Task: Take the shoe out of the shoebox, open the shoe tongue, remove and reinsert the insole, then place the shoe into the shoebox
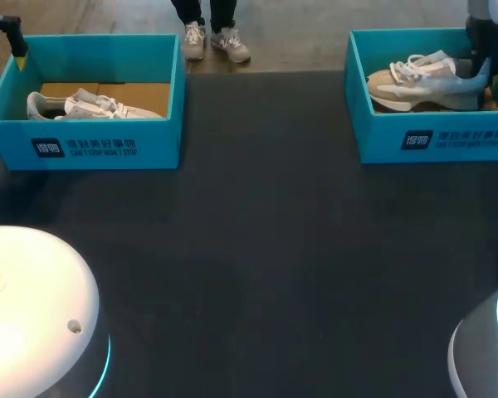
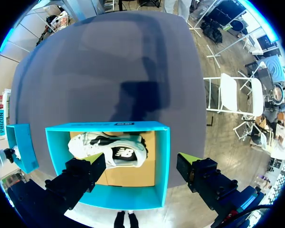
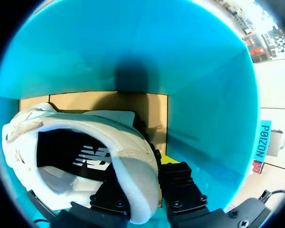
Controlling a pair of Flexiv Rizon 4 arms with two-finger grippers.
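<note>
A dark grey table (image 1: 257,249) is stretching wide under soft, even light, its matte top carrying faint, blurry shadows around its middle.

black print, a logo square beside a line of lettering, stands on the front of the left shoebox (image 1: 83,148) and the right shoebox (image 1: 452,138). a white logo marks the insole (image 3: 92,156) of the shoe (image 3: 19,137).

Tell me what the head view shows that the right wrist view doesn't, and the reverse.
Only the head view: the left shoebox with the left shoe in it, on the dark table. Only the right wrist view: the dark inside of the right shoe, and the right gripper with a finger on each side of its heel. Both: the right shoebox, holding the right shoe.
</note>
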